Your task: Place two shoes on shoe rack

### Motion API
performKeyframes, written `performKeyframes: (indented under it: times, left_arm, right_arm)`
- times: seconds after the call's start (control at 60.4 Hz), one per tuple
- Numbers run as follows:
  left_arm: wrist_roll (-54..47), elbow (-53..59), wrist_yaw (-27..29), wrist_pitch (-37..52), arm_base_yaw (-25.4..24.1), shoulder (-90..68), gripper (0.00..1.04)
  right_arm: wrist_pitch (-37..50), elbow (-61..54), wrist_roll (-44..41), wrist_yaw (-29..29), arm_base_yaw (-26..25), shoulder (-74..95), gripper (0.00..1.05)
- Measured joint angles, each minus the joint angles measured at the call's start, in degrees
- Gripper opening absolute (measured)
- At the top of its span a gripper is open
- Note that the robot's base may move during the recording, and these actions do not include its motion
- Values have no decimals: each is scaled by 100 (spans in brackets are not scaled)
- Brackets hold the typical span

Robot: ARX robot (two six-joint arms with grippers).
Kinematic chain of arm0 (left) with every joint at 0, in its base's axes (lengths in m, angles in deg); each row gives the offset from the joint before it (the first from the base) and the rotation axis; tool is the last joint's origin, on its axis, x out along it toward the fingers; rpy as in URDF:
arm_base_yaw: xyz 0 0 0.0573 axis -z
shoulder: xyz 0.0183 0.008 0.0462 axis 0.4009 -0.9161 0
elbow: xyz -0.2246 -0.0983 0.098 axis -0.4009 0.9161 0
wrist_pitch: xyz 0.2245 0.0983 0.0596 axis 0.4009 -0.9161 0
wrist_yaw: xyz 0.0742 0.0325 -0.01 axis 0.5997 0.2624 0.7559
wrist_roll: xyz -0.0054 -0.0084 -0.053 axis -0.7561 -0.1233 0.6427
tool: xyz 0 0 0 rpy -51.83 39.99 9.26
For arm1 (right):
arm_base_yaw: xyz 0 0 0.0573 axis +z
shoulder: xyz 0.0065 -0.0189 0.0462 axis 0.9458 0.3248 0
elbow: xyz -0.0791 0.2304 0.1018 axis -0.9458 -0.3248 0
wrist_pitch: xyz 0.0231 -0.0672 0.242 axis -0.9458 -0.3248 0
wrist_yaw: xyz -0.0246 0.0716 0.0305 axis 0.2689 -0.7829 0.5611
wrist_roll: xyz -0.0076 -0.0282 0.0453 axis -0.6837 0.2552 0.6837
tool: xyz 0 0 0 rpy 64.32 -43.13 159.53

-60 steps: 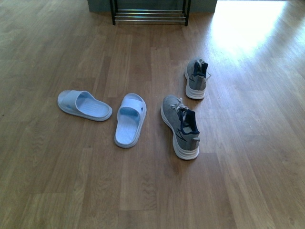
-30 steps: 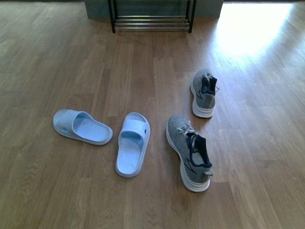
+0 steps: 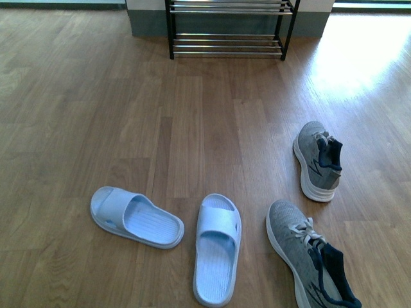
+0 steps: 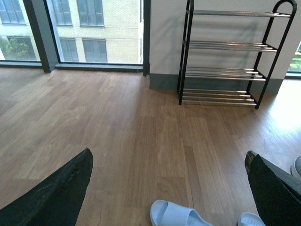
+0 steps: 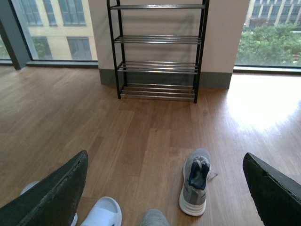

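Grey sneaker on floor, ahead of spread right gripper

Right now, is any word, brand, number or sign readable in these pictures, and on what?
None can be read. The grey knit sneakers carry only a dark side mark, no letters; the pale blue rubber slides and the black-framed chrome-rod shoe rack show no writing.

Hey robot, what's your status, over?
Left fingers, right fingers open, empty. Sneakers, slides on floor. Shoe rack bare; nothing in the way.
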Motion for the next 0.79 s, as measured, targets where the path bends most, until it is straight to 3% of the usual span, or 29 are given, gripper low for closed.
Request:
performKeyframes:
  times: [0.612,0.695,0.794]
  left_arm:
    - [0,0,-7,0,0,0,95]
    - [0,0,-7,0,0,0,95]
    - [0,0,-7,0,0,0,95]
  right_arm:
    - [-7,4,7,-31,-9,13,95]
    - [-127,39,120,-590,-332,498,95]
    - [87,79,127,-870,-844,1794,95]
